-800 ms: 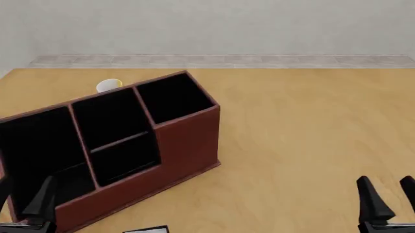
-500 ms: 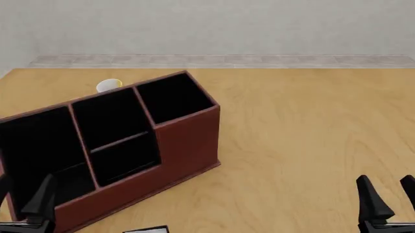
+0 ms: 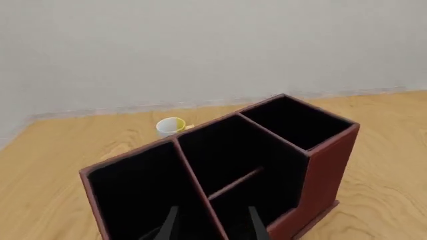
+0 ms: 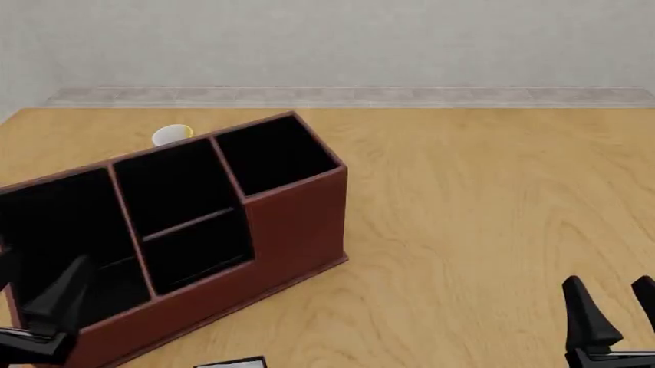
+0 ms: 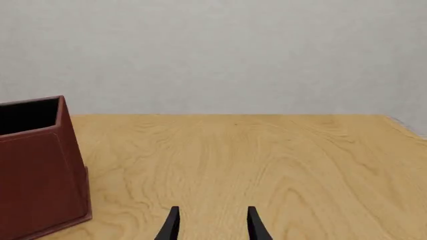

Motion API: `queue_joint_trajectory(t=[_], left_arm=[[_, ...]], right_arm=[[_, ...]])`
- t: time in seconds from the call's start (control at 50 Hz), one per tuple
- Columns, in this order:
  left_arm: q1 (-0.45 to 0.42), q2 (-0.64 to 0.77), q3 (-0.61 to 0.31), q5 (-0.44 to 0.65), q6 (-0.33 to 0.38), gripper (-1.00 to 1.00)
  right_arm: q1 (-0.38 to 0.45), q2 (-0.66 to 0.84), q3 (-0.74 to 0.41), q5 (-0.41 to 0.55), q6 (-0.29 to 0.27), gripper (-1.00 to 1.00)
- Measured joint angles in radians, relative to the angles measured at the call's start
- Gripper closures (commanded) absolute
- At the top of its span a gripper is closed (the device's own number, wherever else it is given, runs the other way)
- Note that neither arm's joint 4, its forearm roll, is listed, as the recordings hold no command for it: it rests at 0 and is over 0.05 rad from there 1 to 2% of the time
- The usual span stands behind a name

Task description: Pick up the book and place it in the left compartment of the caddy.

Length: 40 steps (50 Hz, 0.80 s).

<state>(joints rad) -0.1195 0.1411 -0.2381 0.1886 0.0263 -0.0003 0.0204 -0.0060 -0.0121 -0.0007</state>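
Jaws on your left gripper [image 3: 208,227] stand apart with nothing between them, and the same holds for your right gripper [image 5: 210,226]: two dark fingers with a clear gap and bare worktop [image 4: 481,207] beyond.

Ahead of your left jaws sits the caddy [image 4: 291,230], reddish-brown with black-lined cells, set at an angle on the worktop. In the left wrist view the fingertips [image 3: 169,225] line up with the partition between the left compartment [image 3: 137,195] and the middle cell with its crossbar [image 3: 233,182]. In the front view one left finger overlaps the low front wall of that wide end cell; you cannot tell from these pictures whether it touches the wall.

Your book [image 4: 230,362] lies flat on the worktop near the camera-side edge, only a sliver of black cover and white edge showing. It sits between your two grippers, nearer the left jaws, just outside the caddy's front wall.

Your right jaws hover over open worktop, well apart from the caddy, whose tall end shows off to the side in the right wrist view. A small white and yellow cup [image 4: 171,135] lies behind the caddy, far beyond your left jaws.
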Motion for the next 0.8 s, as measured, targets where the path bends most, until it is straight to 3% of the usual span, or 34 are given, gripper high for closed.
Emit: queue_joint_trajectory(t=[0.4,0.8], left_arm=[[-0.216,0.187,-0.362,0.419,0.134,-1.00],[-0.441,0.341,-0.504,0.666,0.250,-1.00]], right_arm=[[0.000,0.000,0.000,0.000,0.000,-1.00],[0.000,0.000,0.000,0.000,0.000,-1.00]])
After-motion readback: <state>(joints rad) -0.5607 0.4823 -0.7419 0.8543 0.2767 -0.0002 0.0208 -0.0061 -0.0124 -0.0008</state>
